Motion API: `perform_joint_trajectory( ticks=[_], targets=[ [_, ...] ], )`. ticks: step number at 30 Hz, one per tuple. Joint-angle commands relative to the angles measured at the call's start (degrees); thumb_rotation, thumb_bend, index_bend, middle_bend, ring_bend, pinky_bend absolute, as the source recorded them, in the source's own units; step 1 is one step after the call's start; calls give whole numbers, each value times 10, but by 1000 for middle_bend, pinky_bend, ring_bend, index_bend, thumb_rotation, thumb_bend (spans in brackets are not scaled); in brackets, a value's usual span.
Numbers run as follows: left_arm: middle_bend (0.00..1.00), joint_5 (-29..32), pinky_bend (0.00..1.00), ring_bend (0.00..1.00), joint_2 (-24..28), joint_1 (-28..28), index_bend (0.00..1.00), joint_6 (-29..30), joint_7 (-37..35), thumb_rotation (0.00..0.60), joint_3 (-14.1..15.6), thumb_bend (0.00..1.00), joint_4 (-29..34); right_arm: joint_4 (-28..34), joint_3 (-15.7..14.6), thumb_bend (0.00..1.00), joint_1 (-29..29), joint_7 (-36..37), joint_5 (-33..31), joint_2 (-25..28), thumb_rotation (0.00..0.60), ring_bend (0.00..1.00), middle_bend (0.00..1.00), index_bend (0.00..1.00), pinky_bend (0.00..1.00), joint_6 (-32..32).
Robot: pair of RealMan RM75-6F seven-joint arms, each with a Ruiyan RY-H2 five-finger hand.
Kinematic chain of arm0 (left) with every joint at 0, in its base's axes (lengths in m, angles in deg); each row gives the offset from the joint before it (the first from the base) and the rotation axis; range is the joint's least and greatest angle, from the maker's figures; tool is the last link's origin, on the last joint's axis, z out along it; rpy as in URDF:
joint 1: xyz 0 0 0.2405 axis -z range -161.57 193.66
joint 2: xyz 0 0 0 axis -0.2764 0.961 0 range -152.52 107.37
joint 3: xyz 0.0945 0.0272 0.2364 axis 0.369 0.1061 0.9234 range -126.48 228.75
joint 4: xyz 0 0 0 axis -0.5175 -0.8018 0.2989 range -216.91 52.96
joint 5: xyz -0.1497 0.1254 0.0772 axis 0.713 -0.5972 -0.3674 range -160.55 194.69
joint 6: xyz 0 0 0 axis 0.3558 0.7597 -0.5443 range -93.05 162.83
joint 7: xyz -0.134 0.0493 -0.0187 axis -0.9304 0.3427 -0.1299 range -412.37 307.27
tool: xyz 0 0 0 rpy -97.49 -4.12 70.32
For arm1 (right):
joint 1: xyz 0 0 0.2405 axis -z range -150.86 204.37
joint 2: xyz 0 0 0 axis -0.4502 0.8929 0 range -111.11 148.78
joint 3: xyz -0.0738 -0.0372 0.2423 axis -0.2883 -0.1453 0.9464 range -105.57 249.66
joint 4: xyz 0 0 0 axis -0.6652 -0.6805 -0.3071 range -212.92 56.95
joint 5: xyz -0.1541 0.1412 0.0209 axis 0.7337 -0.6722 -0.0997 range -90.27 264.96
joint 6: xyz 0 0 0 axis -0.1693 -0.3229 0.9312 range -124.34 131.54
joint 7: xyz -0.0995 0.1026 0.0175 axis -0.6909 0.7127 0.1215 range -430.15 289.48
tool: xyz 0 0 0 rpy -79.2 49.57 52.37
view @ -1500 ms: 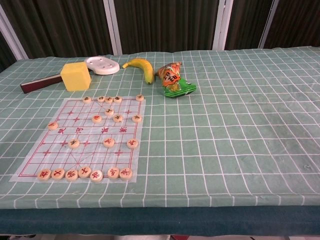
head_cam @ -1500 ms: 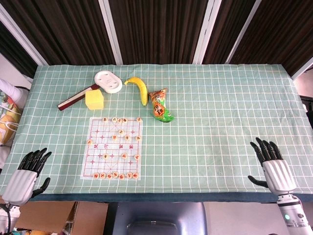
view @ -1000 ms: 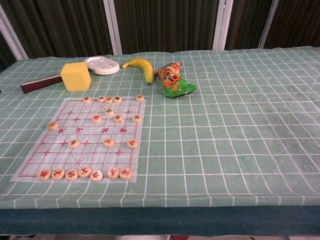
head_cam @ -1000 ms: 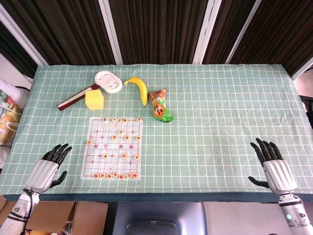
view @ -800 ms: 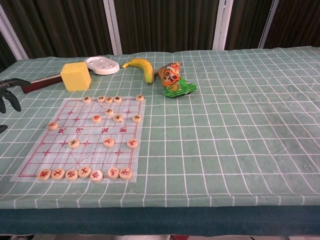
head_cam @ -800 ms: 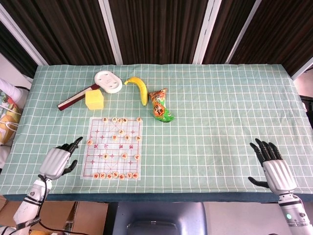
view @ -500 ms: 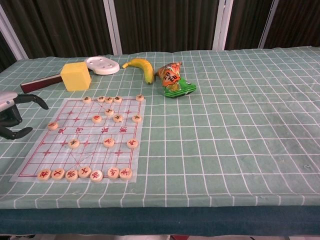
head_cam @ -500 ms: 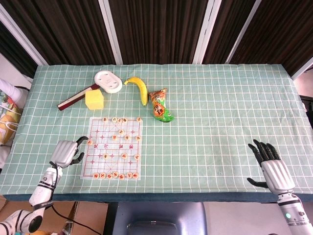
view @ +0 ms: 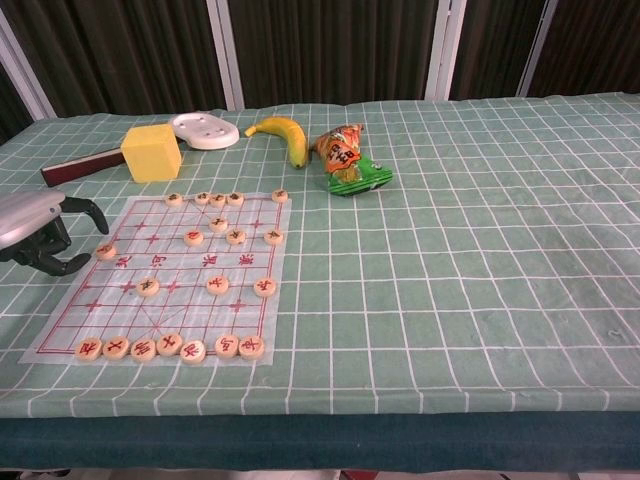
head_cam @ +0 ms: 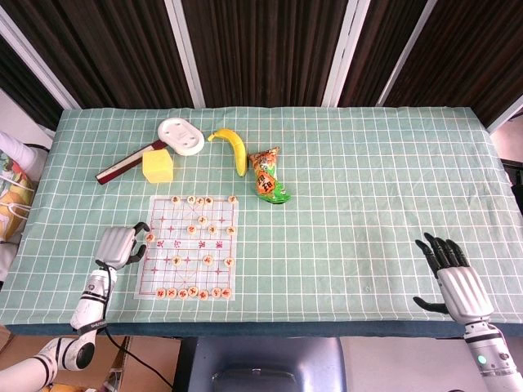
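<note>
Fingers of the left hand (head_cam: 119,244) curl downward with nothing between them, poised just beside the left edge of the board (head_cam: 189,245). In the chest view the same hand (view: 38,229) shows dark fingertips hooked over the cloth, close to a lone piece (view: 106,251) at the board's left side; whether a fingertip touches that piece cannot be told. The board is a thin translucent sheet printed with a red grid and red characters along its middle, too small to read. Round pale pieces lie on it, each bearing a character in red or dark ink, also too small to read. A row of pieces (view: 168,347) lines the near edge, to the right of the left hand and nearer the robot.

Beyond the left hand, further up the table, lie a yellow block (head_cam: 158,165), a dark red stick (head_cam: 124,166) and a white oval dish (head_cam: 181,135). Further right sit a banana (head_cam: 233,148) and a snack bag (head_cam: 268,176), orange above and green below, whose printing is not legible.

Well apart on the other side, the right hand (head_cam: 453,279) hovers above the near right edge of the table with fingers spread and nothing in it. A green checked cloth (head_cam: 368,188) covers the table.
</note>
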Motion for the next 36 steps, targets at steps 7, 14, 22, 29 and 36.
perform_joint_trajectory(
  ticks=[7, 14, 22, 29, 36],
  targets=[
    [1000, 20, 1000, 1000, -17, 12, 350, -7, 22, 600, -4, 409, -15, 3, 3, 182, 1, -8, -8, -1, 600, 0, 0, 0, 0, -1],
    [1000, 28, 1000, 1000, -17, 14, 366, -16, 30, 600, 1, 408, -10, 3, 1, 182, 1, -10, -6, 0, 600, 0, 0, 0, 0, 0],
    [1000, 33, 1000, 1000, -32, 17, 390, -19, 25, 600, 3, 406, -31, 7, -3, 182, 0, -4, -4, 6, 600, 0, 0, 0, 0, 6],
    [1000, 35, 1000, 1000, -39, 19, 437, -19, 16, 600, 2, 404, -44, 9, -4, 182, 0, -4, -4, 8, 600, 0, 0, 0, 0, 7],
    [1000, 34, 1000, 1000, -41, 22, 488, -16, 12, 600, 1, 401, -47, 9, -5, 182, 0, -7, -4, 7, 600, 0, 0, 0, 0, 8]
  ],
)
